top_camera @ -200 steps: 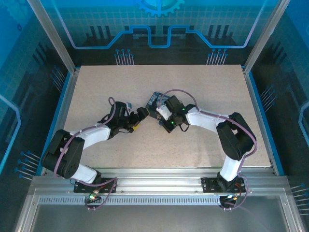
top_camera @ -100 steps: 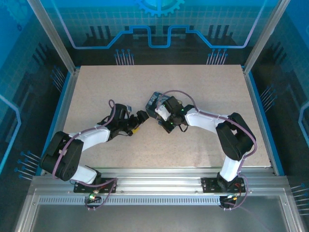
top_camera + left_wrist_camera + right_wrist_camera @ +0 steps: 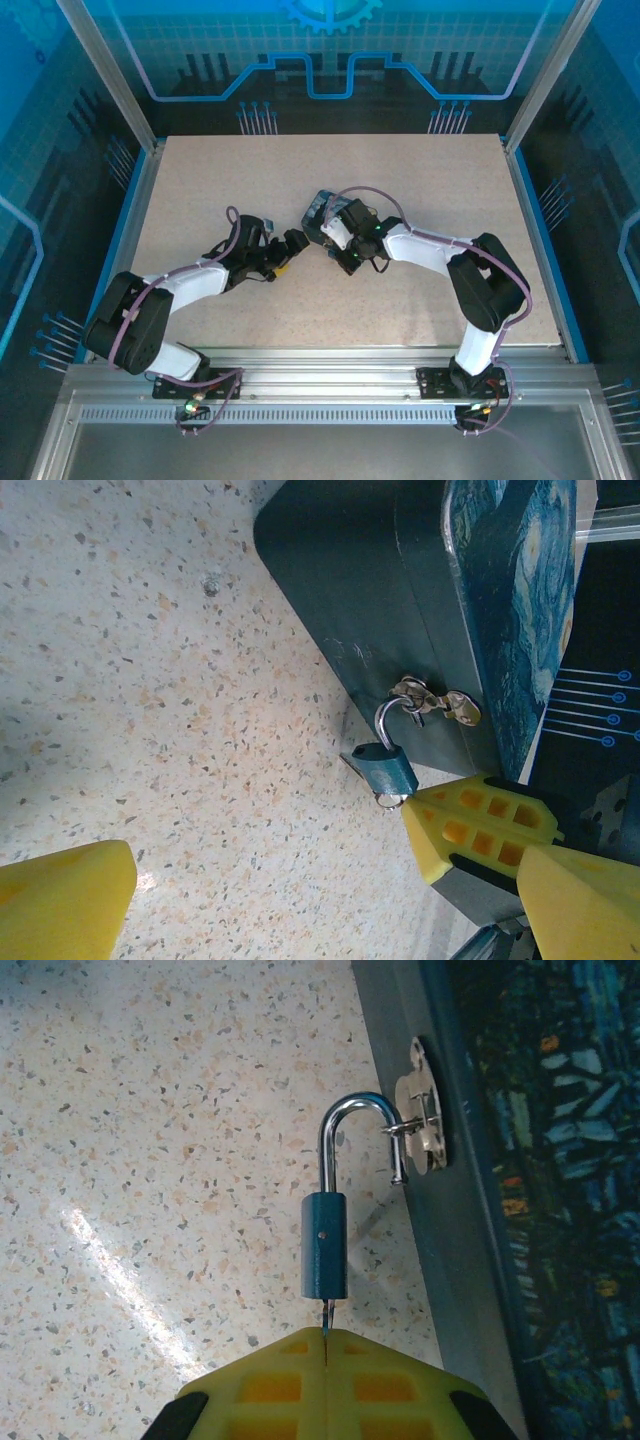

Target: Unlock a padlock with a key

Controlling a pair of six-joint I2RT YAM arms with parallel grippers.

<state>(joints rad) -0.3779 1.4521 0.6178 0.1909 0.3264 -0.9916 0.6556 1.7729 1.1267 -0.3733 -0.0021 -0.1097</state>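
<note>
The padlock (image 3: 324, 1245) is small, with a teal-blue body and a silver shackle, not yellow and black. It hangs by the shackle from the hasp (image 3: 425, 1120) of the Starry-Night tin (image 3: 540, 1160). The shackle's free end stands clear of the body. The key (image 3: 326, 1318), a slim bluish blade, enters the padlock's underside. My right gripper (image 3: 326, 1345) is shut on it, its yellow fingertips just below the body. In the left wrist view the padlock (image 3: 385, 768) lies ahead of my open left gripper (image 3: 325, 870), which holds nothing.
The tin (image 3: 318, 208) sits mid-table between the two grippers, left gripper (image 3: 291, 241) and right gripper (image 3: 335, 233) close together. In the left wrist view the right gripper's yellow fingers (image 3: 480, 825) touch the padlock's base. Speckled tabletop (image 3: 400, 180) lies all around.
The left gripper drew back slightly to the left and nearer. The right gripper and the tin stayed where they were. Almost nothing moved in the last half second.
</note>
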